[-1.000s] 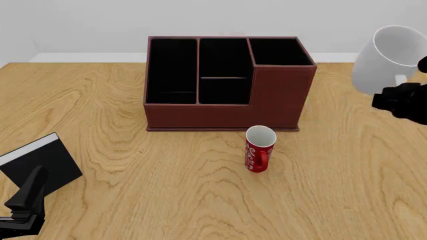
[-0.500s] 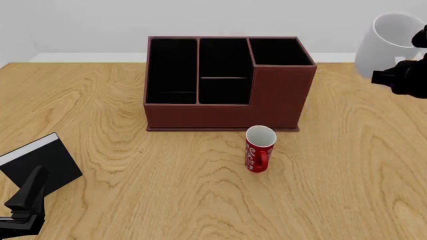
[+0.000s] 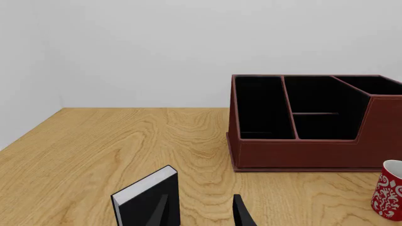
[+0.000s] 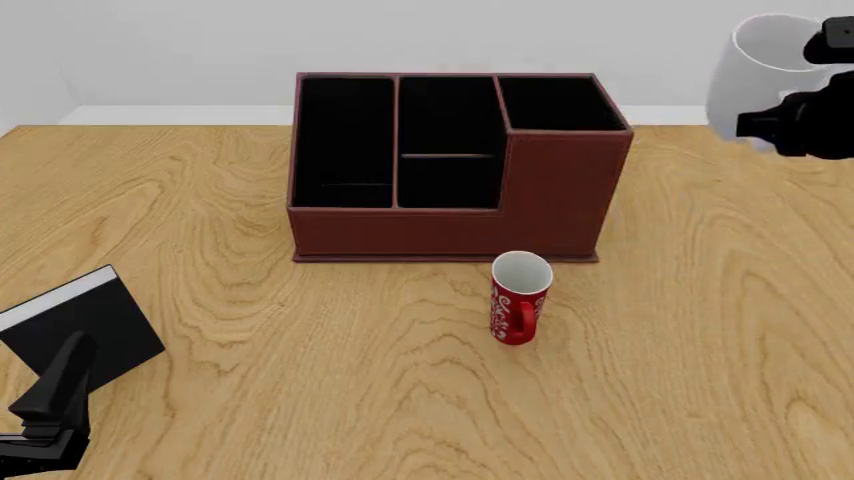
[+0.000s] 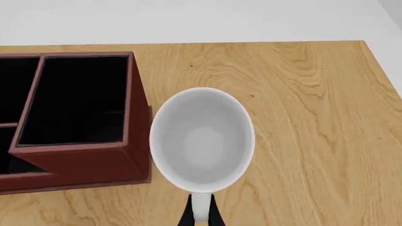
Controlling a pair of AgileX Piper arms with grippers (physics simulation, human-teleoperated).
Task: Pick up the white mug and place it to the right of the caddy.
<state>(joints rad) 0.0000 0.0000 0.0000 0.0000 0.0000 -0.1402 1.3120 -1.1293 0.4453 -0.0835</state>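
Note:
The white mug (image 4: pixel 751 68) hangs in the air at the far right, beyond and to the right of the caddy (image 4: pixel 441 230), well above the table. My right gripper (image 4: pixel 790 124) is shut on its loop handle (image 5: pixel 201 207). In the right wrist view the white mug (image 5: pixel 202 140) shows its open mouth, right beside the caddy's (image 5: pixel 82 162) taller end section, with my right gripper (image 5: pixel 201 215) under it. My left gripper (image 4: pixel 51 405) rests low at the near left, open and holding nothing. Its fingers (image 3: pixel 241 214) are by the black box in the left wrist view.
A slim red mug (image 4: pixel 518 300) with white lettering stands upright just in front of the caddy's right part, also visible as the red mug (image 3: pixel 389 190) in the left wrist view. A black box with a white edge (image 4: pixel 80 325) stands by the left gripper.
My right gripper has carried the white mug upward and farther back at the right side. The left arm, red mug and caddy have not moved.

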